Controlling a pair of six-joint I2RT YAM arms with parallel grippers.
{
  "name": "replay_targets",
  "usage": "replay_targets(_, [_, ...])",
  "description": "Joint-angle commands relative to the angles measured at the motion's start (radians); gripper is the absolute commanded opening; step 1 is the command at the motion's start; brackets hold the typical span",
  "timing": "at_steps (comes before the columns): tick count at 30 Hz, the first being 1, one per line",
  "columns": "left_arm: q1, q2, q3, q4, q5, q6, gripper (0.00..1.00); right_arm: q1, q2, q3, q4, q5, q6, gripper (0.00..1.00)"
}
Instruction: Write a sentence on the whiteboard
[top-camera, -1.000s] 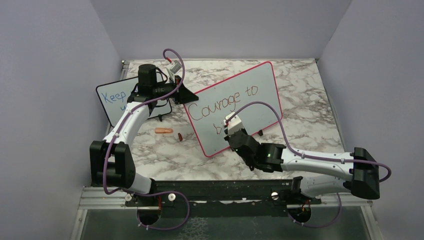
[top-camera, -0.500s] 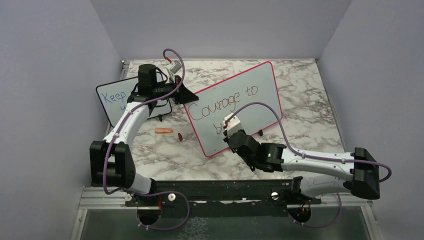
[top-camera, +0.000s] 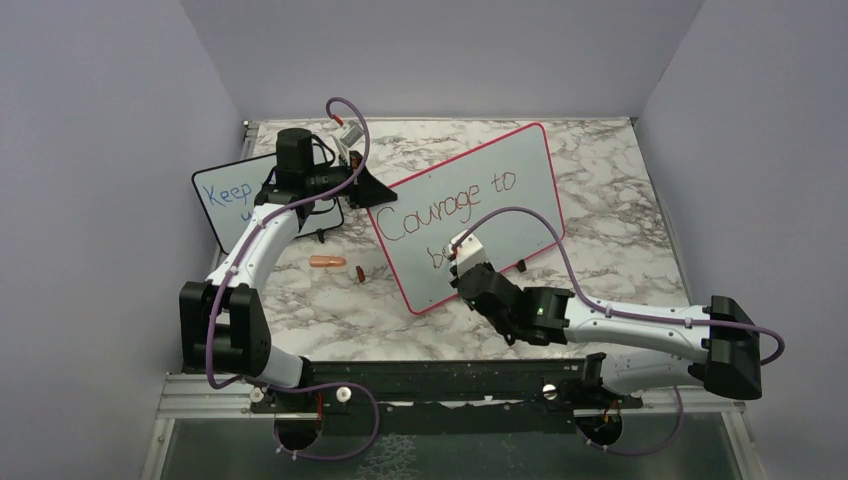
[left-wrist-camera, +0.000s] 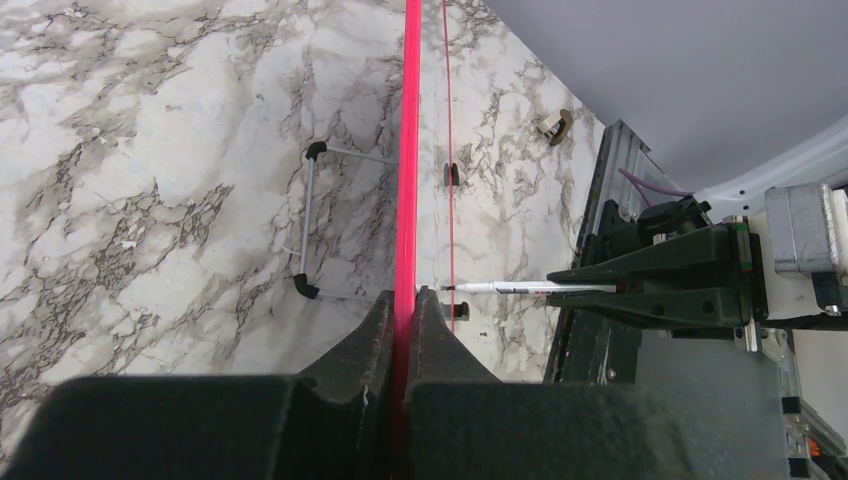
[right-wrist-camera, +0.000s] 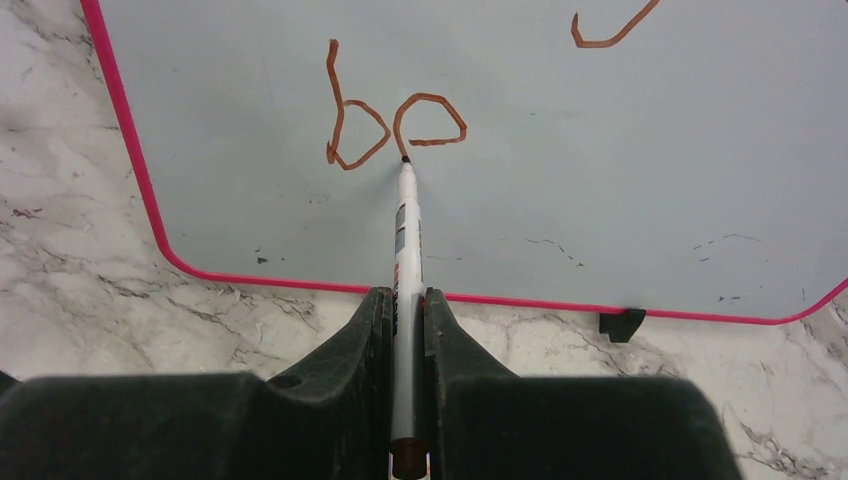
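On the whiteboard (top-camera: 520, 190) the sentence (top-camera: 447, 207) stands in dark red-brown handwriting. Its upper line reads "Courage to" and slants up towards the far right. Under it, close to the board's near edge, the second line reads "b" (right-wrist-camera: 350, 130), then a looped letter (right-wrist-camera: 430, 118) that looks like an "e". The marker (right-wrist-camera: 405, 240) has print on its barrel, too small to read. To the left, the smaller board (top-camera: 222, 195) bears "Keep" in blue, with a "u" beneath; the rest is hidden.
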Motion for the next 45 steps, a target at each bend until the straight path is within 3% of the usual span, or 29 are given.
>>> replay_targets(1, [-0.007, 0.024, -0.028, -0.070, -0.103, 0.067, 0.00, -0.007, -0.006, -0.022, -0.049, 0.009, 0.022, 0.01])
replay_targets(22, [-0.007, 0.029, -0.027, -0.073, -0.104, 0.068, 0.00, -0.008, -0.044, -0.045, 0.001, 0.148, 0.018, 0.01])
replay_targets(30, [-0.008, 0.029, -0.027, -0.075, -0.106, 0.068, 0.00, -0.014, -0.125, -0.063, 0.028, 0.123, -0.014, 0.01])
replay_targets(45, [-0.007, 0.031, -0.027, -0.075, -0.105, 0.067, 0.00, -0.162, -0.174, -0.083, 0.094, -0.009, -0.069, 0.01])
